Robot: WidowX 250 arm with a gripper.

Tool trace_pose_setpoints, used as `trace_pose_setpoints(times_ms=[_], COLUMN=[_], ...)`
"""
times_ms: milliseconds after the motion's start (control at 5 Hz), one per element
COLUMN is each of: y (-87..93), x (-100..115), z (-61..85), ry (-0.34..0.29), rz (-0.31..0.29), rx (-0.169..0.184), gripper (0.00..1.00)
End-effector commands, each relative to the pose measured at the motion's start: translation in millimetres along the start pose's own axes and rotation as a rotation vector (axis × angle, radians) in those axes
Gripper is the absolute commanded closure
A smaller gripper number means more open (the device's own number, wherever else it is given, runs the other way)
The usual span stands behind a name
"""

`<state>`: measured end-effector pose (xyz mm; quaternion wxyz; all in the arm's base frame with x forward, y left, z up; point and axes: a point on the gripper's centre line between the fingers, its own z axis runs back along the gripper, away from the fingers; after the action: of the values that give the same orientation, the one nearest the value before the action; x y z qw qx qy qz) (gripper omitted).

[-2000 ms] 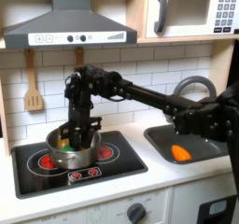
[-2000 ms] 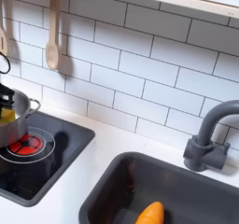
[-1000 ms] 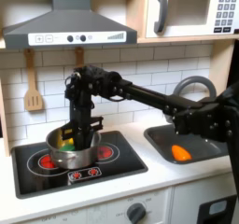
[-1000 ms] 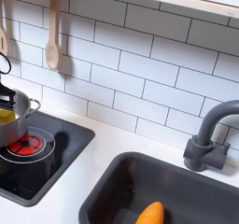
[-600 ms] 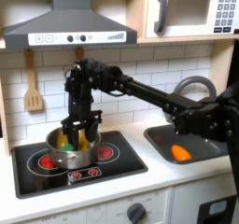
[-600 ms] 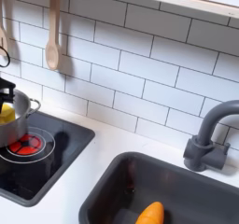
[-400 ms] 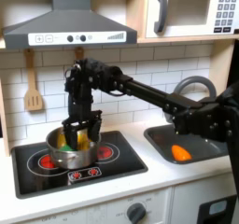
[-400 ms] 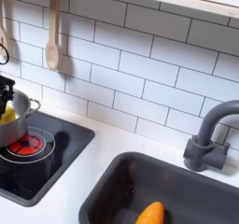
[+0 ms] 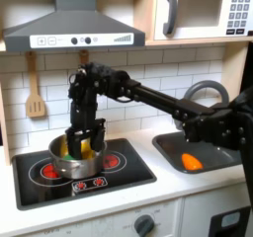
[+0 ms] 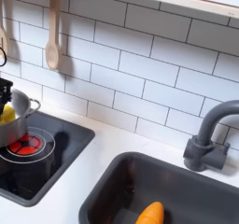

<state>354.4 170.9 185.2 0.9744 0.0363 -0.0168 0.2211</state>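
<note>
In the first exterior view my black arm reaches from the right across to the stove, and my gripper (image 9: 83, 140) hangs inside a silver pot (image 9: 79, 167) between the two burners. Its fingers (image 9: 72, 139) stand apart, open, with nothing held between them. Inside the pot lie a yellow item (image 9: 65, 149) and a green item (image 9: 71, 158). In the second exterior view the pot (image 10: 15, 127) sits at the left edge with the yellow item (image 10: 7, 115) showing over its rim, under a black part of the gripper.
A black stovetop (image 9: 119, 177) with red burner rings carries the pot. An orange carrot (image 9: 191, 162) lies in the sink (image 9: 222, 154) on the first exterior view's right, behind it a grey faucet (image 10: 207, 134). A wooden spatula (image 9: 36, 95) hangs on the tiled wall.
My gripper has risen slightly inside the pot, fingers spread. The yellow and green items stay in the pot.
</note>
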Motion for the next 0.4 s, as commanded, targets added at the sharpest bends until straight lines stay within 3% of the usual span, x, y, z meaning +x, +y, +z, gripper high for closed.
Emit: trace_pose_setpoints(times_ms=[0,200], y=[-8.8,-9.7], x=[-0.3,1.3], z=[-1.9,-5.4], ry=[-0.009,-0.012], rz=[0.017,0.017], rx=[0.007,0.019], gripper=[0.00,0.00])
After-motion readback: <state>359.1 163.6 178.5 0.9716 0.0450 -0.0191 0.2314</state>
